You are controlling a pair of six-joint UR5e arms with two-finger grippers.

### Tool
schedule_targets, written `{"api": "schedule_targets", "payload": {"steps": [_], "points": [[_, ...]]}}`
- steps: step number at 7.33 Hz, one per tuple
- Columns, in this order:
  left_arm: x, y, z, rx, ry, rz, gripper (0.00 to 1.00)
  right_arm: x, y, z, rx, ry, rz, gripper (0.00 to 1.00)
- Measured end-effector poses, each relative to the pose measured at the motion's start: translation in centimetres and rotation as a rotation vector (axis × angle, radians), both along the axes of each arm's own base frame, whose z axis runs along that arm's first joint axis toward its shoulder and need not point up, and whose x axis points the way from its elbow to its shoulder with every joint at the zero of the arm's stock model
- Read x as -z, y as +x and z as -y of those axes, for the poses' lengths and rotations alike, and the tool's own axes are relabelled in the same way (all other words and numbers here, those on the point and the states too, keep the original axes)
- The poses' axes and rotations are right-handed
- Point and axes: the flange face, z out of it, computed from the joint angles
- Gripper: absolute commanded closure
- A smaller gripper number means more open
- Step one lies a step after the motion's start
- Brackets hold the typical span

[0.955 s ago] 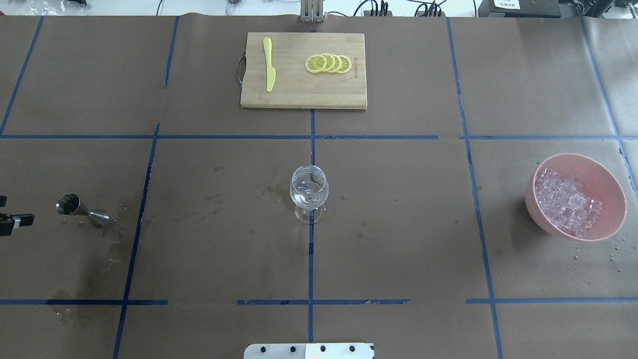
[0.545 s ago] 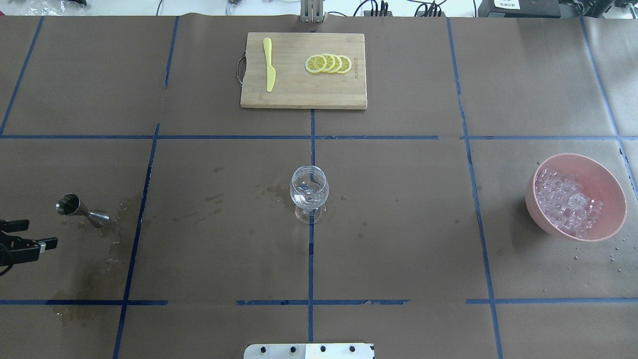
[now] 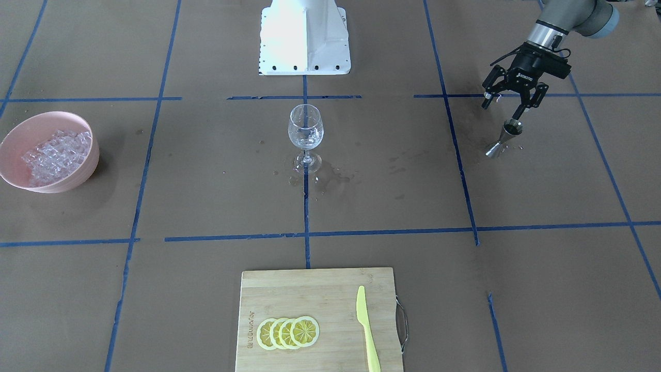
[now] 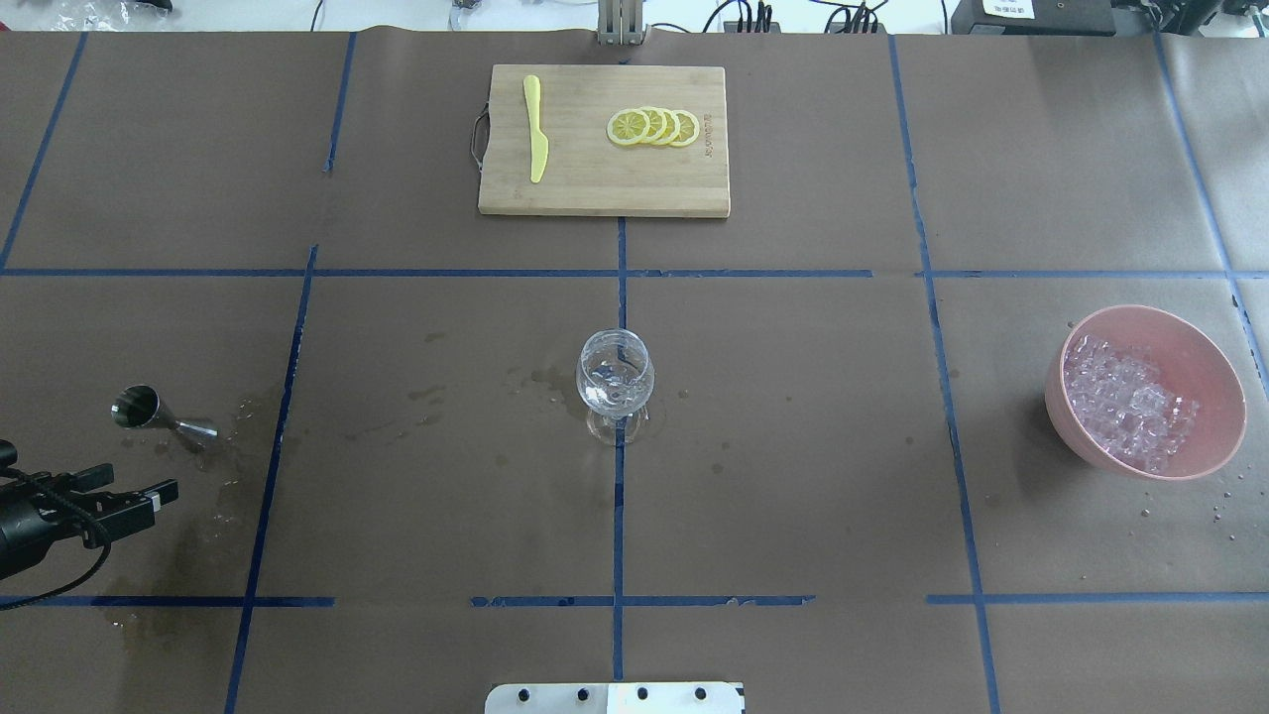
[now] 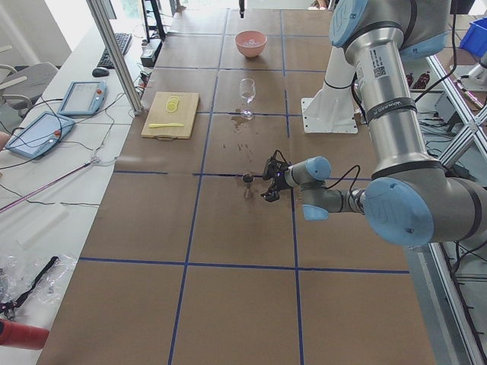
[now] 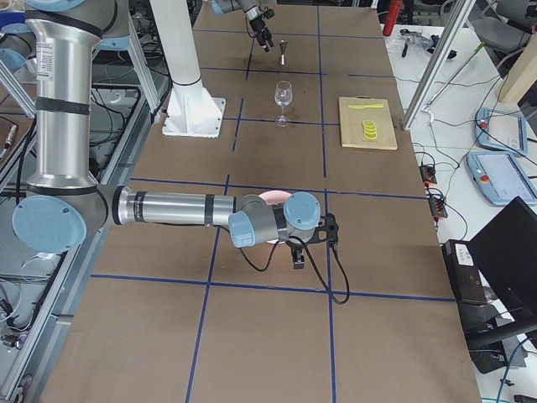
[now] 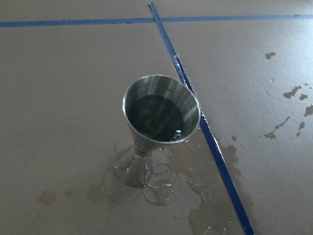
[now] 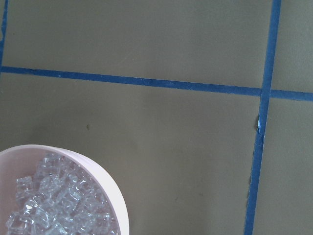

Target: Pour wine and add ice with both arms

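Observation:
A steel jigger (image 4: 159,415) stands in a wet patch at the table's left, liquid inside it in the left wrist view (image 7: 157,117). My left gripper (image 4: 139,483) is open and empty just beside it, also shown in the front view (image 3: 500,111). A wine glass (image 4: 615,382) with something clear in it stands at the centre. The ice (image 4: 1125,402) is heaped in a pink bowl (image 4: 1214,347) at the right. The right wrist view shows the ice (image 8: 54,205) low at its left. My right gripper (image 6: 312,243) shows in the right side view, near the bowl, and small at the top of the left view; I cannot tell if it is open.
A bamboo cutting board (image 4: 603,188) at the far centre holds a yellow knife (image 4: 535,129) and lemon slices (image 4: 654,127). Wet stains lie around the glass foot (image 3: 320,175) and the jigger. The white robot base (image 3: 304,36) is at the near edge. Blue tape lines grid the brown paper.
My left gripper has come further in from the left edge, moving right and toward the robot's side of the jigger. Nothing else has moved.

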Motion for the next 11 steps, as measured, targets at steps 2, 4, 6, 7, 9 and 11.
{"api": "schedule_targets", "payload": {"steps": [2,4,6,7,9,11], "points": [[0.3,1.2,-0.7,0.11,0.055,0.004,0.04,-0.1,0.0,0.0,0.0,-0.002,0.0,0.0],[-0.2,2.4,-1.0,0.161,0.096,0.028,0.02,-0.1,0.0,0.0,0.0,-0.001,-0.001,0.0],[-0.9,3.9,-0.8,0.244,0.143,0.086,0.01,-0.1,0.0,0.0,0.0,0.0,-0.001,0.0],[-0.9,4.3,-0.4,0.298,0.167,0.099,0.01,0.0,0.0,0.0,0.0,0.002,-0.001,0.0],[-0.7,5.3,0.2,0.386,0.203,0.103,0.02,0.4,0.0,0.4,-0.001,0.011,0.0,0.0],[-1.2,6.2,0.8,0.463,0.236,0.115,0.13,0.9,0.0,0.9,-0.001,0.021,0.001,0.0]]}}
